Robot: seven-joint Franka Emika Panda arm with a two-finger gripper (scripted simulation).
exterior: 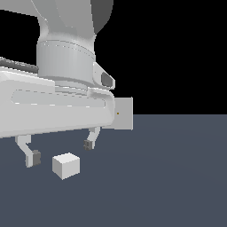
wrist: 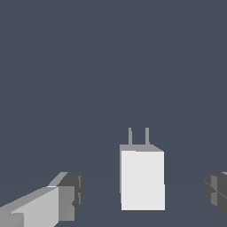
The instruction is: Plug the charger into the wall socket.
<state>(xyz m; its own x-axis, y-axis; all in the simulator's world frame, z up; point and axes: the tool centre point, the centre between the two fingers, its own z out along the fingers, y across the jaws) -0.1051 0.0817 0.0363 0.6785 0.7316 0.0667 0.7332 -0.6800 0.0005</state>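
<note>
The charger [exterior: 66, 165] is a small white cube lying on the dark grey floor; in the wrist view the charger [wrist: 142, 178] shows two thin prongs sticking out of one face. My gripper [exterior: 61, 150] hangs just above the floor, open, with nothing between its fingers. One fingertip [exterior: 35, 157] is close beside the cube on the exterior view's left, the other fingertip [exterior: 88, 144] sits farther back. In the wrist view the cube lies between the two dark pads [wrist: 71, 195]. The wall socket [exterior: 123, 114], a flat grey upright plate with a tiny yellowish dot, stands behind, partly hidden by my arm.
My arm's large white body [exterior: 53, 102] fills the upper part of the exterior view's left and covers one edge of the socket plate. The dark grey floor [exterior: 168, 177] stretches to the exterior view's right.
</note>
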